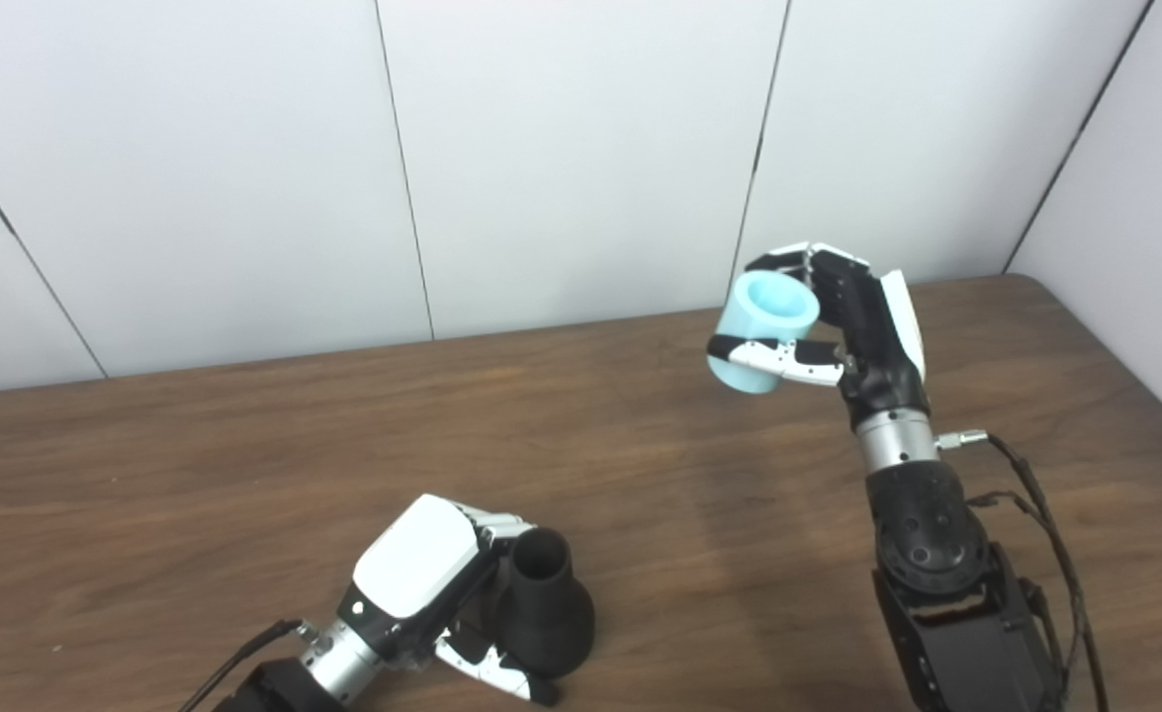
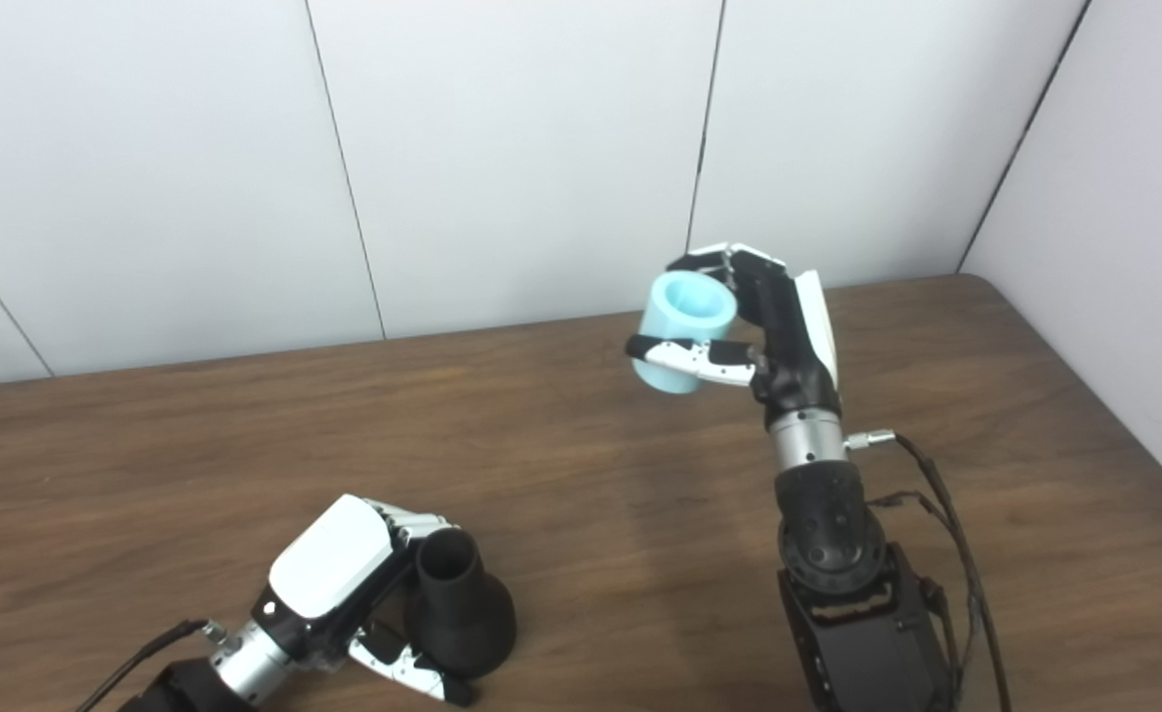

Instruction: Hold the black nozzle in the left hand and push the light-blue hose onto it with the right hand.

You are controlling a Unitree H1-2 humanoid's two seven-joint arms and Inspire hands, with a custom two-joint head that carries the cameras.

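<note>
- White wall panels (image 1: 581, 158) with thin dark seams stand behind a brown wood-grain table (image 1: 244, 465), and a second white wall closes the scene at the right
- Near the front edge of the table, the left hand (image 1: 422, 583) comes in low from the bottom left, its white back plate turned upward
- That hand is closed around the black nozzle (image 1: 546, 608): fingers curl behind the narrow neck, and the thumb lies across the front of the wide base
- Flared like a small funnel, the black nozzle has its wide end down at the table and its narrow open mouth pointing up and slightly away; whether the base rests on the wood or sits just above it cannot be told
- Further back and to the right, the right hand (image 2: 773, 321) is raised above the table on an upright forearm, with black cables (image 2: 946, 534) trailing from the wrist
- It grips the light-blue hose (image 2: 684, 326), a short, thick tube, with fingers wrapped over the far side and the thumb pressed across the near side
- One open end of the light-blue hose tilts upward toward the cameras, showing its hollow bore
- Hose and nozzle are well apart, with bare table between them
</note>
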